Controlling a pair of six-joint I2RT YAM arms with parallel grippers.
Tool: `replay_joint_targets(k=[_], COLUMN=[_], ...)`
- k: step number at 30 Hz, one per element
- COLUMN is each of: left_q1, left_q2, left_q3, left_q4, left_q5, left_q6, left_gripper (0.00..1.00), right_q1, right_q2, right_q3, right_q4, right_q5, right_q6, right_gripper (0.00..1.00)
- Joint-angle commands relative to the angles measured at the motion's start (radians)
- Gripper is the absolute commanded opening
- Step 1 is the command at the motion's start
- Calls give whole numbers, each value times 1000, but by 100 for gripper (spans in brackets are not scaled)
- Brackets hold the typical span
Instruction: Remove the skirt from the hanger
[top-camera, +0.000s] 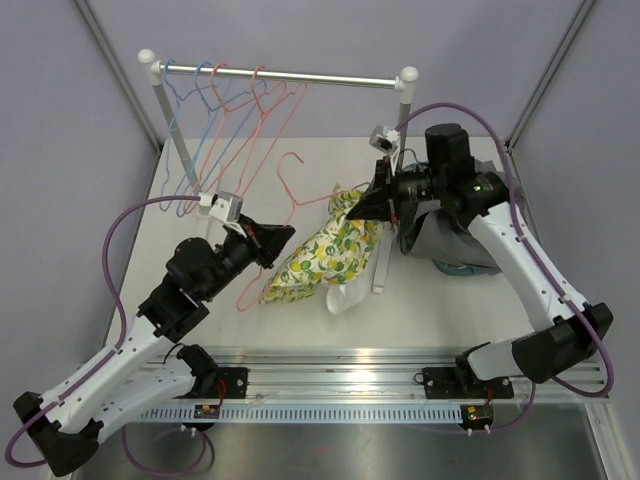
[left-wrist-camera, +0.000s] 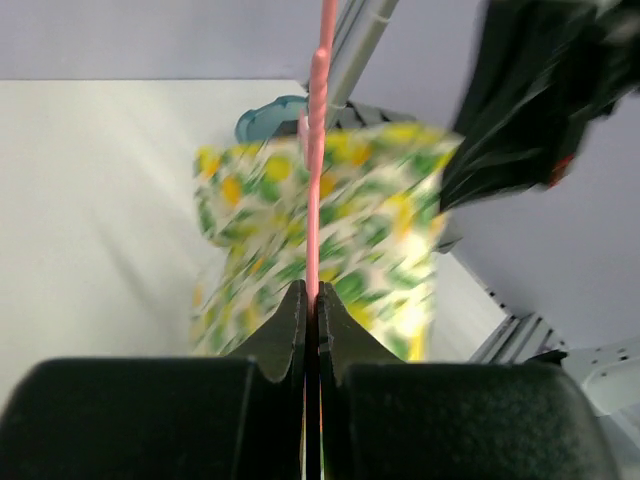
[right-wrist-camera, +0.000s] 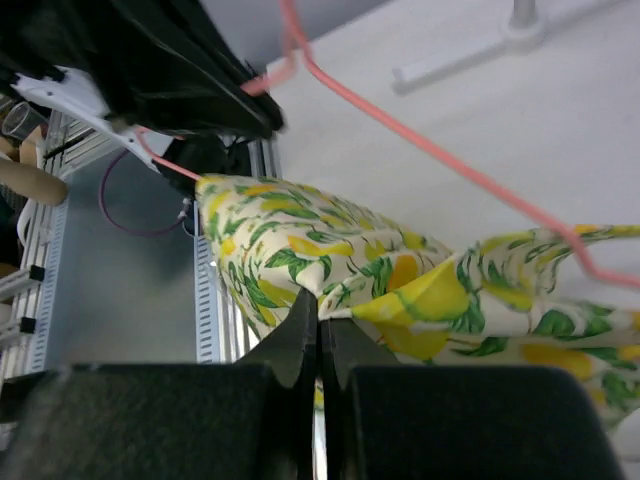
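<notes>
At mid-table, between the two arms: one lemon-print skirt (top-camera: 318, 252), strung on one pink hanger (left-wrist-camera: 318, 120), lower end hanging above the table (top-camera: 480, 310); clamps the hanger's wire with the left gripper (left-wrist-camera: 310, 300), jaws closed tight; pinches a fold of the skirt with the right gripper (right-wrist-camera: 320, 322), jaws closed on cloth; crowds the skirt's right edge with one white rack foot (top-camera: 378, 268), one dark cloth heap (top-camera: 455, 235) just beyond; leaves bare tabletop along the front edge and far left; carries about five spare hangers (top-camera: 215, 110), blue and pink, on the rear rail (top-camera: 320, 78), wires overlapping, exact count unclear.
</notes>
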Motion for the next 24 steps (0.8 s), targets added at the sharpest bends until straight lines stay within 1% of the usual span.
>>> replay_joint_targets(k=[1, 2, 3, 5, 6, 10, 14, 18, 24], left_q1=[3, 3, 3, 3, 3, 3, 3, 3, 3], left_q2=[11, 11, 8, -3, -6, -11, 0, 6, 12], left_q3=[-28, -34, -47, -58, -62, -77, -85, -91, -79], left_q4=[17, 17, 17, 17, 17, -12, -30, -32, -61], left_q5=[-67, -74, -84, -111, -119, -151, -168, -179, -203], left_q6=[88, 94, 99, 111, 116, 143, 168, 191, 228], left_gripper=[0, 0, 0, 0, 0, 0, 0, 0, 0], right_q1=[-41, -55, -60, -73, -87, -151, -228, -253, -273], right_q2=[-54, -48, -37, -32, -32, -51, -80, -103, -132], right_q3=[223, 274, 362, 437, 492, 602, 723, 759, 725], right_q4=[-210, -297, -322, -359, -372, -367, -385, -399, -415], right_q5=[-232, -242, -231, -220, -197, -145, -140, -93, -21], right_q6=[-235, -268, -288, -299, -286, -234, -207, -174, -193], right_gripper=[0, 0, 0, 0, 0, 0, 0, 0, 0])
